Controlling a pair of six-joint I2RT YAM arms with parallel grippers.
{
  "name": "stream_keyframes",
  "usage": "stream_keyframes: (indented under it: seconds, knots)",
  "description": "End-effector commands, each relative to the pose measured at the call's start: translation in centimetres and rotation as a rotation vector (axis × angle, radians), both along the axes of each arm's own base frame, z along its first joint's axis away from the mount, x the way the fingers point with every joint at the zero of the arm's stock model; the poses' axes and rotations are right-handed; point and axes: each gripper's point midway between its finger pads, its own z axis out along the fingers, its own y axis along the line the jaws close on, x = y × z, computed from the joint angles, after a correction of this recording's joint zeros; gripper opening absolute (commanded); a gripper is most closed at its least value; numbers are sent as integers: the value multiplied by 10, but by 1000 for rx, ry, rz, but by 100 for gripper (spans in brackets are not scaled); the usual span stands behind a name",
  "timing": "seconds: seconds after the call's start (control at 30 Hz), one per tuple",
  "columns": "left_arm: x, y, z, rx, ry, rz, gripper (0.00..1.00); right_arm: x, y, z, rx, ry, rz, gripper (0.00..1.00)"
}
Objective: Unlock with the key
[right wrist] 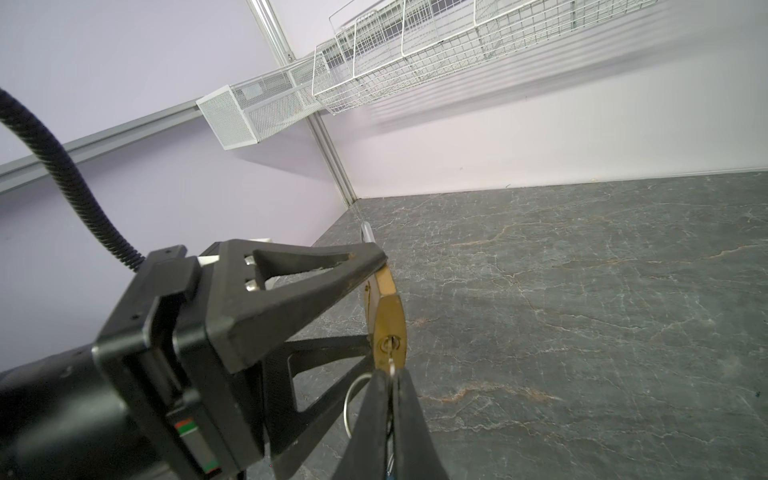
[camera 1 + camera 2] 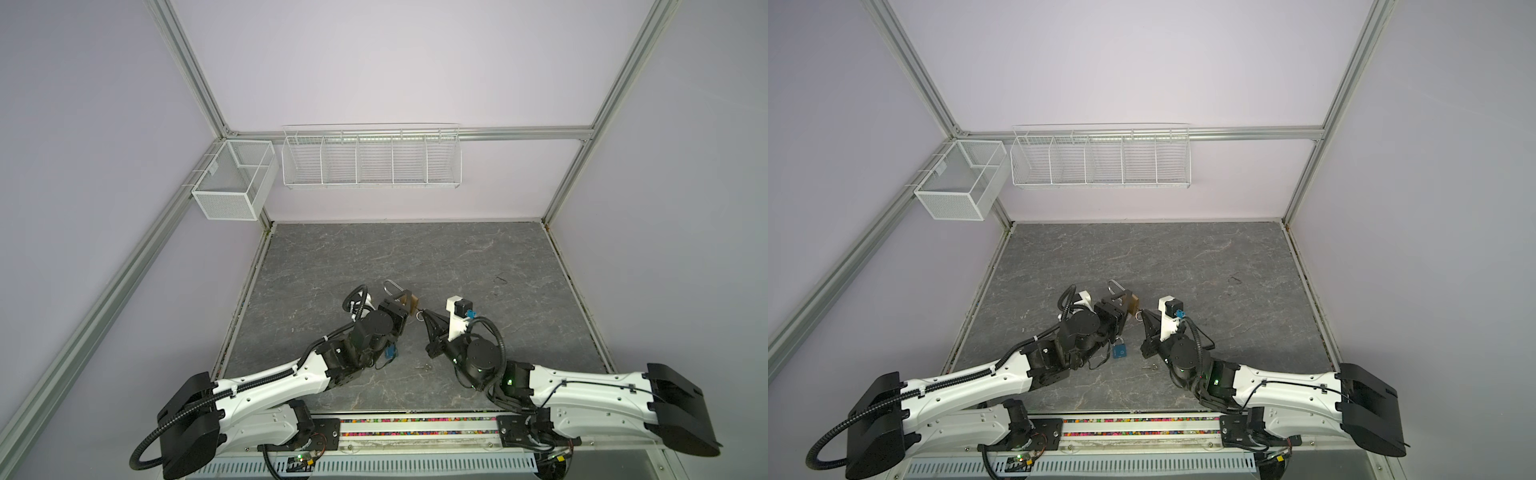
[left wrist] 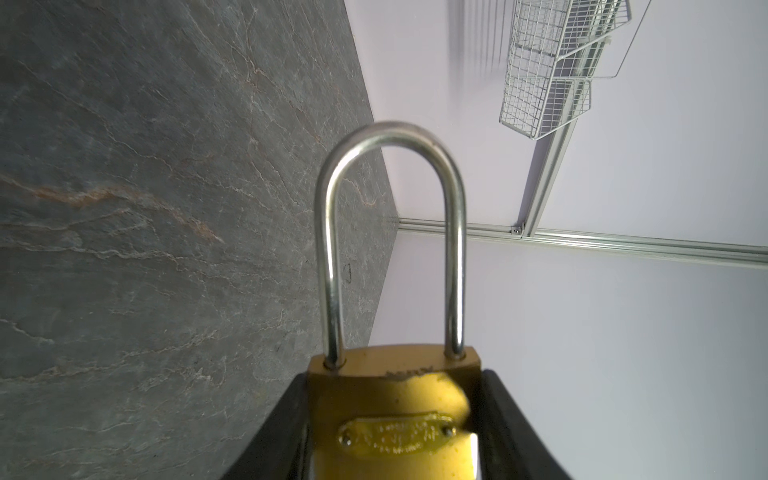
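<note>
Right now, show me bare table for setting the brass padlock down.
Free: far half of the table, between the brass padlock and back wall, and the right side. Crowded: near edge, around the blue padlock and loose key.

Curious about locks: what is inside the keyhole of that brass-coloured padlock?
A thin silver key, pinched by the shut right gripper, enters the keyhole of the brass-coloured padlock. How deep it goes is hidden inside the body.

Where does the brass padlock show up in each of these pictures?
Top view: padlock just below centre.
Top view: padlock just below centre again.
Left wrist: padlock in the foreground, clamped by black jaws.
Right wrist: padlock keyhole end on, key at its keyhole.
Shared landmark: white wire rack on the wall.
</note>
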Motion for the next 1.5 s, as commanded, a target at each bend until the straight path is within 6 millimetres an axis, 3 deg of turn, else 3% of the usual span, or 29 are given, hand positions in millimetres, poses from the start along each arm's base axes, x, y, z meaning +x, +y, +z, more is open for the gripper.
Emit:
stream_keyframes:
  seconds: [0.0,0.33,0.6,0.87,1.03,1.3,1.47]
  knots:
    - [-3,-7,29,-28,-53,-34,0,2,2,28,48,-27,5,6]
    - [-2,-16,49,-91,-90,-43,0,4,22,6,55,13,31,6]
    - [-2,-28,51,-117,-100,-73,0,9,14,15,36,-20,-7,6]
    - [-8,-35,41,-123,-80,-90,0,15,10,28,43,-45,-7,6]
    - [-15,-41,65,-175,-106,-132,0,17,22,6,31,-20,4,6]
    - [-20,-42,67,-198,-103,-145,0,23,17,25,10,-67,-21,6]
    - [-20,-47,87,-227,-151,-162,0,26,15,17,25,-35,-12,6]
